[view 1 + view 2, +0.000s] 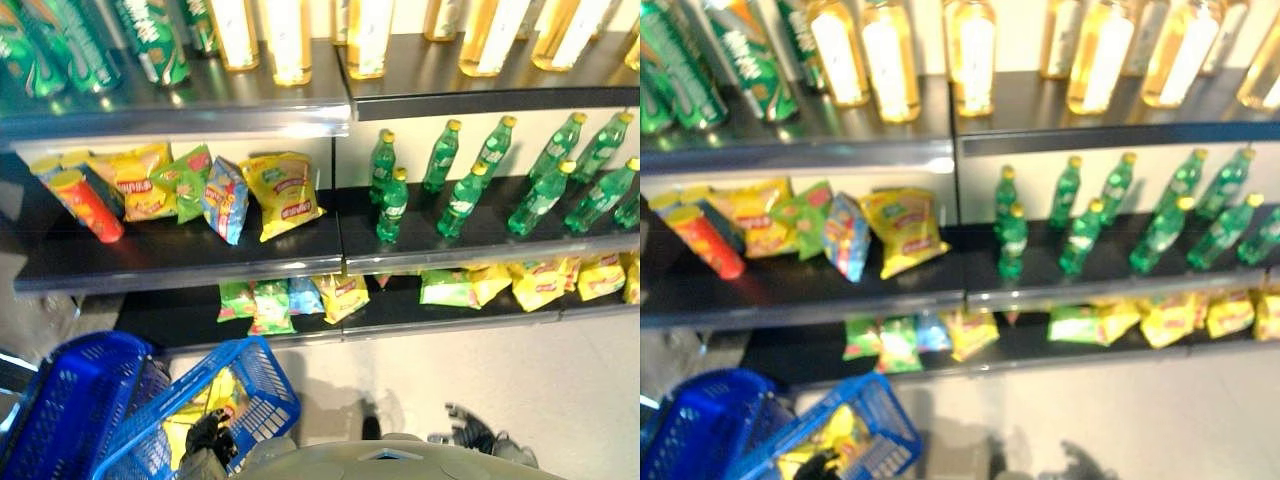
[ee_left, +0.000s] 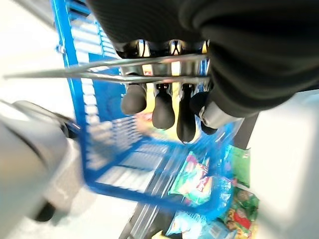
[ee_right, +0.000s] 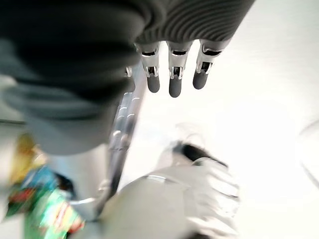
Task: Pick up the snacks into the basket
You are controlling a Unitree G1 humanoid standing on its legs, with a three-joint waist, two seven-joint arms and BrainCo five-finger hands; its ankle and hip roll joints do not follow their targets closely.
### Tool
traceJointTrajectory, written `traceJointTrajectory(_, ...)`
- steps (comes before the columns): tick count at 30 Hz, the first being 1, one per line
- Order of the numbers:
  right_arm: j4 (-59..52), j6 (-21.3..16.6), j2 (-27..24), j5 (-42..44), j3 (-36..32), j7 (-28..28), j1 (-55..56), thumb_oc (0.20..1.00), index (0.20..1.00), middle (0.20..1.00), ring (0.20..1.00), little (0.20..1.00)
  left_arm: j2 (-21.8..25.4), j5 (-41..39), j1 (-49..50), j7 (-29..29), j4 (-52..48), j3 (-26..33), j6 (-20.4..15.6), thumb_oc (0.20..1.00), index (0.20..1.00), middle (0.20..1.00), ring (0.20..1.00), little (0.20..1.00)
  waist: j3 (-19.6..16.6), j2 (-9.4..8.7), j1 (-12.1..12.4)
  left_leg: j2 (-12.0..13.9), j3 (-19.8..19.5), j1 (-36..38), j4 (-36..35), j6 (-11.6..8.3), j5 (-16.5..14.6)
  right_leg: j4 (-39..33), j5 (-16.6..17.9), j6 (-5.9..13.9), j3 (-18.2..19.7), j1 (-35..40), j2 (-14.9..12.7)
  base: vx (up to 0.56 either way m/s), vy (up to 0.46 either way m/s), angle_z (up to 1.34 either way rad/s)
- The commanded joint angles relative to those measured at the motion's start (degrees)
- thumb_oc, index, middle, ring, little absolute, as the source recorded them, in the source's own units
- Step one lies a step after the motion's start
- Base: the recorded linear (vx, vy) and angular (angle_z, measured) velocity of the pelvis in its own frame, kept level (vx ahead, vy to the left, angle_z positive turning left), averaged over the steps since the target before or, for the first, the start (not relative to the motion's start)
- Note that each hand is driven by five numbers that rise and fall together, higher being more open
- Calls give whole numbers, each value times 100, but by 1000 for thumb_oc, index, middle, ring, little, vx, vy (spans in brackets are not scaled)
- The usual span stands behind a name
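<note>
Left robot hand (image 2: 164,99) clamps basket handle (image 2: 99,69); right robot hand (image 3: 172,74) hangs slack.

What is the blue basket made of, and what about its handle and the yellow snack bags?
The blue basket looks like hard plastic: its walls are an even moulded grid. Its handle seems to be thin metal wire, grey and glinting where the left hand curls round it. The yellow snack bags look like shiny, crinkly plastic film, judging by their creases and highlights.
</note>
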Motion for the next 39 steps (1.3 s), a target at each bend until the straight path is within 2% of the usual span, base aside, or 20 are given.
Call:
traceJointTrajectory(1, 25, -147, 63, 495, -305, -101, -418, 1000, 1000, 1000, 1000, 1000, 137, 224, 195, -118, -175, 51, -39, 200, 200, 200, 200, 200, -99, -71, 63, -551, -43, 648, -492, 163, 126, -85, -41, 484, 83, 260, 265, -67, -24, 8)
traceJointTrajectory(4, 24, -155, 134, 586, -289, -93, -461, 1000, 1000, 1000, 1000, 1000, 197, 290, 105, -88, -151, -15, -57, 200, 200, 200, 200, 200, -25, -127, -13, -543, -173, 588, -530, 176, 185, 142, -40, 488, 294, 106, 332, -150, -65, 10)
traceJointTrajectory(9, 214, -122, 240, 620, -365, -166, -629, 1000, 1000, 1000, 1000, 1000, 301, 133, -63, -3, -53, 57, -115, 200, 200, 200, 200, 200, 115, 26, 124, -224, -308, 327, -681, 134, 447, 735, -175, 561, 344, -42, -160, -215, -193, 11)
traceJointTrajectory(10, 329, -119, 246, 602, -416, -194, -681, 1000, 1000, 1000, 1000, 1000, 313, 130, -82, -7, 0, 49, -113, 200, 200, 200, 200, 200, 104, 73, 162, -150, -344, 300, -702, 112, 468, 721, -146, 580, 326, 23, -400, -163, -352, 37)
traceJointTrajectory(11, 456, -85, 243, 396, -470, -260, -737, 1000, 1000, 1000, 1000, 1000, 357, 136, -88, -19, 105, 76, -98, 200, 200, 200, 200, 200, 55, 113, 256, -10, -392, 244, -628, 62, 430, 576, 72, 649, 206, 118, -979, -111, -278, 44)
traceJointTrajectory(12, 457, -86, 244, 394, -471, -261, -738, 1000, 1000, 1000, 1000, 1000, 357, 135, -89, -20, 107, 75, -99, 200, 200, 200, 200, 200, 74, 114, 248, -11, -402, 260, -616, 63, 416, 571, 66, 652, 195, 147, -981, -94, -327, 34)
traceJointTrajectory(15, 699, 4, 312, 150, -504, -328, -842, 1000, 1000, 1000, 1000, 1000, 461, 118, -83, 26, 317, 200, -88, 200, 200, 200, 200, 200, 44, 17, 370, 348, -364, 229, -396, -165, 280, 272, 683, 928, -8, 276, -1933, -71, -424, -10)
traceJointTrajectory(17, 688, 7, 320, 88, -467, -332, -884, 1000, 1000, 1000, 1000, 1000, 506, 129, -75, 43, 314, 249, -101, 200, 200, 200, 200, 200, 72, -40, 429, 492, -330, 219, -295, -250, 241, 208, 747, 1007, -82, 279, -2042, -65, -404, -52)
traceJointTrajectory(19, 577, 16, 320, -90, -340, -296, -923, 1000, 1000, 1000, 1000, 1000, 596, 93, -47, 70, 392, 381, -111, 200, 200, 200, 200, 200, 75, -147, 536, 779, -274, 237, -243, -452, 265, 113, 496, 1127, -337, 371, -2036, -78, -652, -69)
traceJointTrajectory(20, 624, 29, 315, -372, -66, -285, -1031, 1000, 1000, 1000, 1000, 1000, 630, 29, 37, 85, 505, 553, -128, 200, 200, 200, 200, 200, 55, -152, 597, 1177, -215, 284, -433, -618, 549, 59, 89, 1165, -314, 367, -1749, -49, -565, -55)
traceJointTrajectory(21, 625, 29, 316, -372, -63, -285, -1032, 1000, 1000, 1000, 1000, 1000, 630, 29, 37, 84, 506, 556, -129, 200, 200, 200, 200, 200, 55, -145, 603, 1190, -206, 297, -452, -626, 559, 66, 84, 1158, -307, 361, -1735, -49, -640, -84)
traceJointTrajectory(22, 581, 43, 315, -468, 139, -196, -1041, 1000, 1000, 1000, 1000, 1000, 638, -96, 77, 110, 588, 637, -144, 200, 200, 200, 200, 200, 28, -68, 599, 1547, -239, 316, -611, -754, 1002, 203, -107, 1061, -241, 258, -1434, -16, -445, -86)
traceJointTrajectory(23, 471, 28, 248, -482, 221, -195, -1055, 1000, 1000, 1000, 1000, 1000, 607, -175, 99, 80, 554, 678, -154, 200, 200, 200, 200, 200, 36, -37, 595, 1695, -295, 313, -649, -750, 1088, 290, -273, 988, -215, 208, -1250, 18, -762, -85)
traceJointTrajectory(24, 355, -9, 151, -406, 286, -201, -1121, 1000, 1000, 1000, 1000, 1000, 528, -267, 157, 80, 598, 748, -187, 200, 200, 200, 200, 200, 103, 14, 612, 1780, -659, 281, -628, -665, 1540, 325, -360, 846, -72, 147, -904, 41, -628, -66)
traceJointTrajectory(27, 523, -17, 79, -372, 356, -184, -1324, 1000, 1000, 1000, 1000, 1000, 403, -437, 152, 69, 608, 756, -194, 200, 200, 200, 200, 200, 187, -10, 691, 1311, -1418, 5, -208, -466, 1629, 236, -314, 691, 108, 38, -667, 15, -365, -82)
traceJointTrajectory(28, 585, -7, 62, -423, 378, -158, -1361, 1000, 1000, 1000, 1000, 1000, 350, -463, 134, 40, 619, 766, -172, 200, 200, 200, 200, 200, 201, -37, 685, 1038, -1261, -90, -55, -374, 1382, 139, -344, 645, 49, 98, -634, 6, -457, -81)
traceJointTrajectory(30, 536, 26, -30, -572, 374, -143, -1317, 1000, 1000, 1000, 1000, 1000, 276, -276, 109, -16, 536, 580, -115, 200, 200, 200, 200, 200, 294, -78, 674, 437, -12, -472, 515, -184, 770, -30, -345, 544, -272, 266, -599, 30, -465, -13)
traceJointTrajectory(31, 535, 26, -32, -573, 372, -142, -1314, 1000, 1000, 1000, 1000, 1000, 273, -274, 111, -14, 533, 578, -114, 200, 200, 200, 200, 200, 303, -70, 680, 443, -9, -481, 563, -177, 731, -29, -352, 551, -269, 278, -597, 51, -316, 48)
traceJointTrajectory(35, 681, 8, -10, -485, 226, -234, -1397, 1000, 1000, 1000, 1000, 1000, 211, -231, 114, -68, 474, 566, -127, 200, 200, 200, 200, 200, 324, 15, 875, -607, -68, -982, 279, 45, 479, -212, -317, 530, -424, 425, -293, 132, -176, 15)
traceJointTrajectory(39, 718, -15, 147, -479, 288, -256, -1446, 1000, 1000, 1000, 1000, 1000, 298, -329, 89, -98, 421, 697, -119, 200, 200, 200, 200, 200, 308, -14, 970, -699, -9, -786, -67, 118, 560, -100, -345, 538, -459, 475, -29, 129, -148, 14)
